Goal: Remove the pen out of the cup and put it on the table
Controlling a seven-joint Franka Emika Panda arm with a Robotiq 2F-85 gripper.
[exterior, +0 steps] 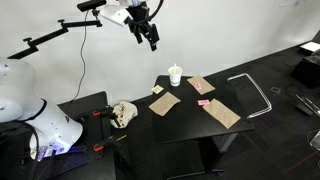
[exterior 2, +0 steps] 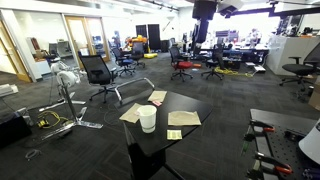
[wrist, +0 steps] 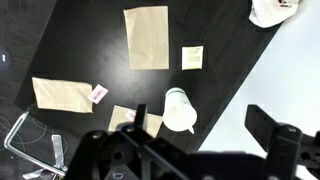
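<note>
Presently:
1. Table: black; carries paper envelopes and the cup.
2. Gripper: high above the table, jaws apart, empty.
3. Cup: white, upright, near the table's edge.
4. Pen: too small to make out. Presumably in the cup, long axis near-vertical, top upward. Likely light, stiff, slick; pinch the exposed upper shaft.

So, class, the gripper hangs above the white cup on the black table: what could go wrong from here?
1. The gripper is high above the free-standing cup; a misjudged descent could tip it.
2. The pen is hard to make out, so the open gripper might close on the rim instead.
3. Brown papers lie around the cup, leaving less bare table for the pen.
</note>
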